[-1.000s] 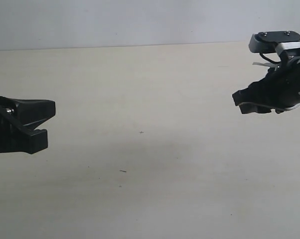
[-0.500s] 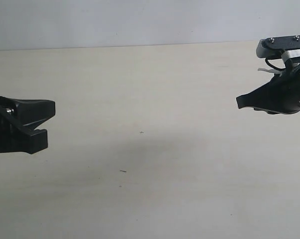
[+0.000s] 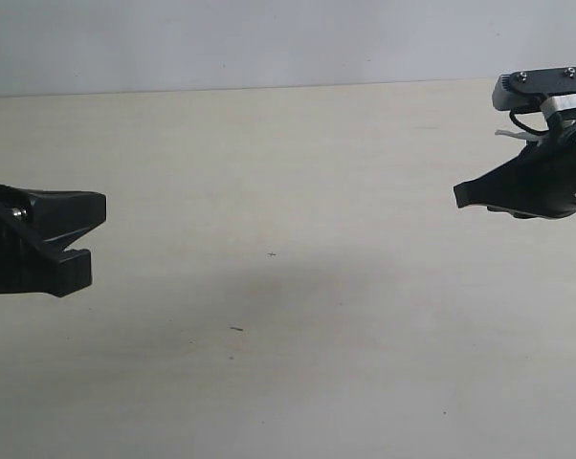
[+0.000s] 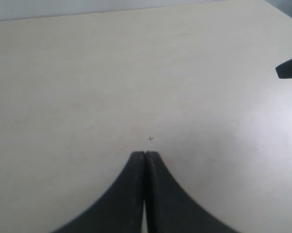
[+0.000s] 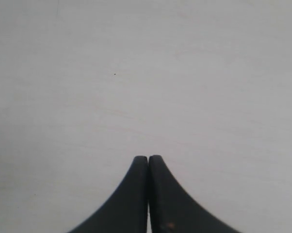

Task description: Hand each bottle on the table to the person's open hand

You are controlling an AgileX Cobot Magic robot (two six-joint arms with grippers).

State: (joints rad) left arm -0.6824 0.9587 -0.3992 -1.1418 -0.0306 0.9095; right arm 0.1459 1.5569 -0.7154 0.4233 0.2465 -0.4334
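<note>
No bottle shows in any view, and no person's hand is in sight. The pale beige table lies bare between the arms. My left gripper hovers at the left edge of the exterior view. In the left wrist view its fingertips press together with nothing between them, so the left gripper is shut. My right gripper hangs at the right, pointing left. The right wrist view shows the right gripper shut and empty over plain tabletop.
A tiny cross mark and a small dark speck sit on the tabletop. A pale wall runs behind the table's far edge. The right gripper's tip pokes into the left wrist view.
One second ago the right gripper sat slightly further left and higher, with a thicker profile; it has drawn back to the right and slimmed to a single point. The left arm has not moved.
</note>
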